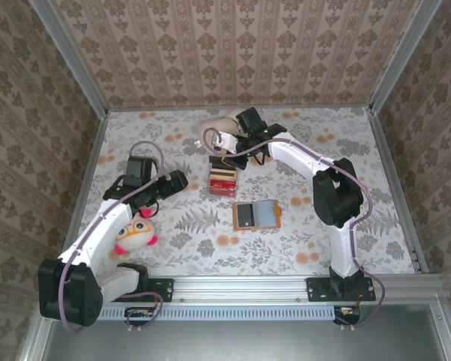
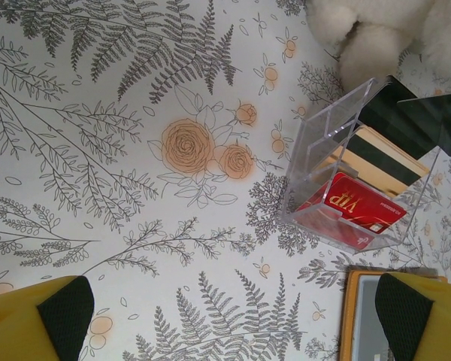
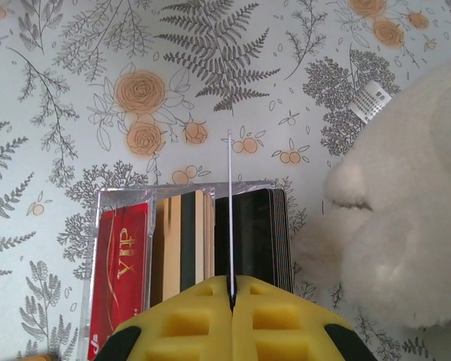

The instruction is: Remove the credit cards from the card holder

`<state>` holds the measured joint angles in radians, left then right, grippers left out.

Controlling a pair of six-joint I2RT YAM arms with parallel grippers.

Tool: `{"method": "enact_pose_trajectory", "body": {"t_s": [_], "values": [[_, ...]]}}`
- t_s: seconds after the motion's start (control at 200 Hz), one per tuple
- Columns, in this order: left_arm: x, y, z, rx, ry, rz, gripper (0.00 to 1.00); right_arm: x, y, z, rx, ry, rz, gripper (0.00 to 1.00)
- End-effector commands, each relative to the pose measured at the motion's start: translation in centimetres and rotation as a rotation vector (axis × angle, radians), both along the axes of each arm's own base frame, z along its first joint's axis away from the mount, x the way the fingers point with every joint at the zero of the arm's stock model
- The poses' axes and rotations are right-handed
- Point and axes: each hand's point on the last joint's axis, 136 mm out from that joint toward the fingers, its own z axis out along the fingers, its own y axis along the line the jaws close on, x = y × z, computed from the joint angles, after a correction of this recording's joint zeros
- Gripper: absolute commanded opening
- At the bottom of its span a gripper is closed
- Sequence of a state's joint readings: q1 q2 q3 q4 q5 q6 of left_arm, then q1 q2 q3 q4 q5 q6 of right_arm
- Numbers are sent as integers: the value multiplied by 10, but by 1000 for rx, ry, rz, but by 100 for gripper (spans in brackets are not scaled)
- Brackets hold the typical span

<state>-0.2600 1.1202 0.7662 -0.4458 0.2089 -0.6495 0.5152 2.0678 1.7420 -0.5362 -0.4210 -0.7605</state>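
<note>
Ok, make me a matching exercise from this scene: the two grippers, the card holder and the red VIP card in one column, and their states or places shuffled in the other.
Column one:
1. left gripper
2. right gripper
3. card holder
4. red VIP card

Column two:
A. inside the clear box
B. shut on a thin card seen edge-on
C. lying open on the table
D. open and empty

Pairs: 1-D, 2-B, 3-C, 4-A
</note>
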Motion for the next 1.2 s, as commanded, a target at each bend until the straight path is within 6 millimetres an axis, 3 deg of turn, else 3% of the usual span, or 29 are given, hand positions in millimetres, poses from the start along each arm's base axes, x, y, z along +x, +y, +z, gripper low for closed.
{"method": "enact_pose_trajectory", "body": {"t_s": [0.0, 0.4, 0.72, 0.82, 0.975, 1.195], "values": [[0, 0, 3, 4, -3, -26, 100, -2, -3, -14, -51, 12, 42, 0], [-3, 0, 1, -5, 1, -35, 100, 13, -6, -23, -93, -39, 7, 2], [-3, 0, 0, -14, 6, -46, 100, 12, -3, -25, -94, -29, 4, 24], [-3, 0, 1, -15, 6, -47, 100, 14, 0, -13, -69, -35, -19, 30], [-3, 1, 1, -14, 8, -49, 100, 17, 0, 22, 0, -25, -124, 39], [-5, -8, 3, -43, 14, -80, 100, 10, -25, 63, 114, 18, -418, 46]]}}
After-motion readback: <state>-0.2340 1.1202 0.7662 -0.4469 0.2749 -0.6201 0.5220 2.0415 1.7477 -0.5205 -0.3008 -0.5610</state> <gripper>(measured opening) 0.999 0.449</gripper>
